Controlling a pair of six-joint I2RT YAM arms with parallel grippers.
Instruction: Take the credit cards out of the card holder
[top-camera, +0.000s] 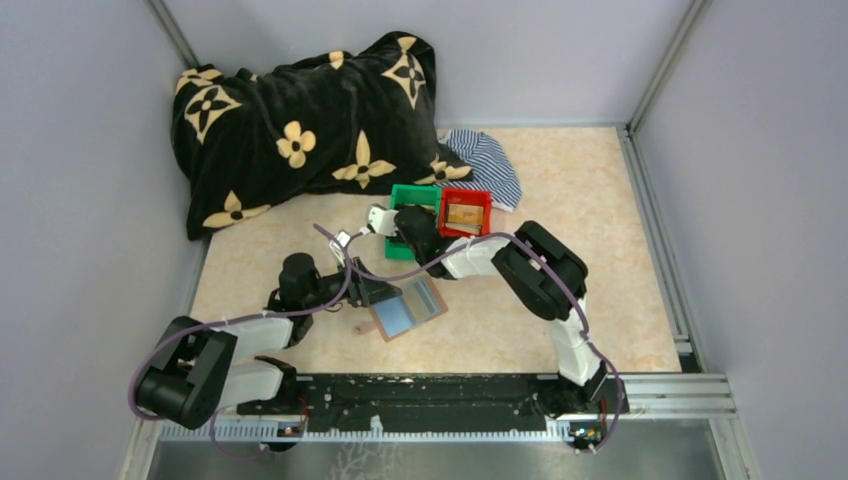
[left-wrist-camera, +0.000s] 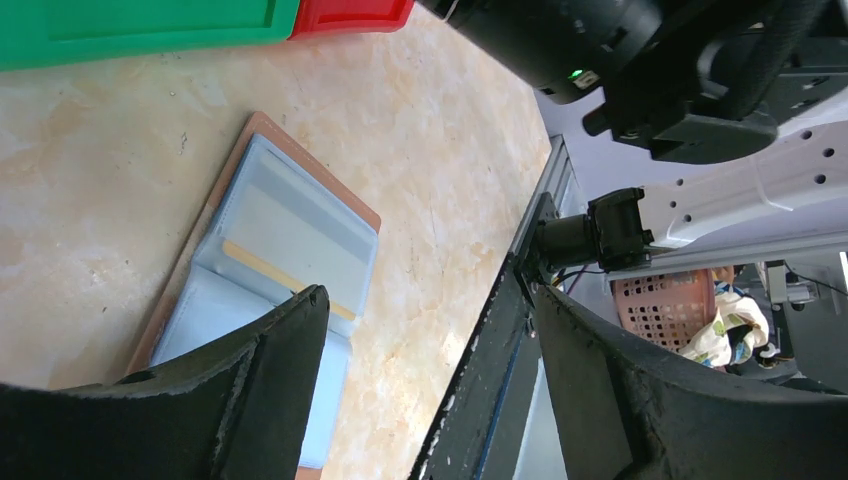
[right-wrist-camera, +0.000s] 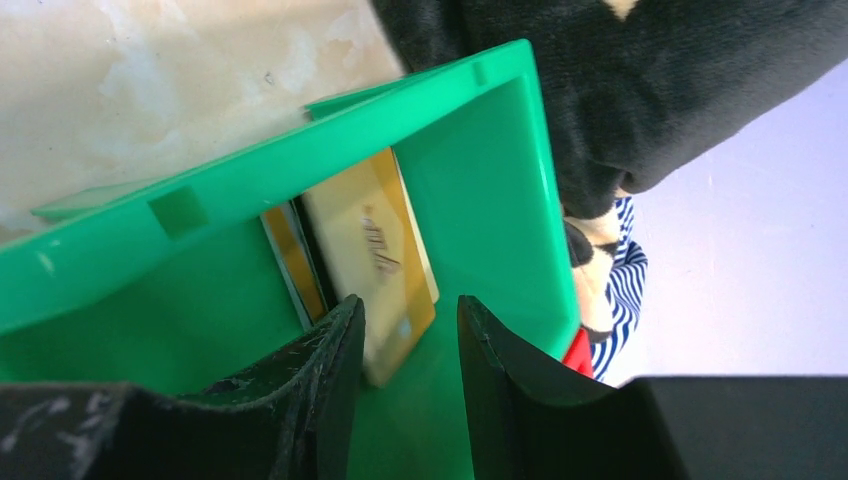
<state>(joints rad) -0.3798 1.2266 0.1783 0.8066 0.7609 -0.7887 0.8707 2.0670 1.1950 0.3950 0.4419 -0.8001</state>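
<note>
The card holder (top-camera: 408, 308) lies open on the table, blue-grey panels up, with a tan strip across one pocket (left-wrist-camera: 270, 268). My left gripper (top-camera: 375, 292) is open at its left edge; in the left wrist view one finger (left-wrist-camera: 270, 370) overlaps the holder's (left-wrist-camera: 290, 225) near panel. My right gripper (right-wrist-camera: 410, 302) is open over the green bin (right-wrist-camera: 480, 180) with nothing between its fingers. Just beyond the fingertips a gold credit card (right-wrist-camera: 375, 260) lies blurred in the bin, next to another card (right-wrist-camera: 290, 250). The red bin (top-camera: 466, 194) beside it holds a tan card (top-camera: 461, 214).
A black blanket with tan flowers (top-camera: 300, 120) is heaped at the back, touching the green bin (top-camera: 415, 192). A blue-striped cloth (top-camera: 490, 160) lies behind the red bin. The dark base rail (top-camera: 440, 390) runs along the near edge.
</note>
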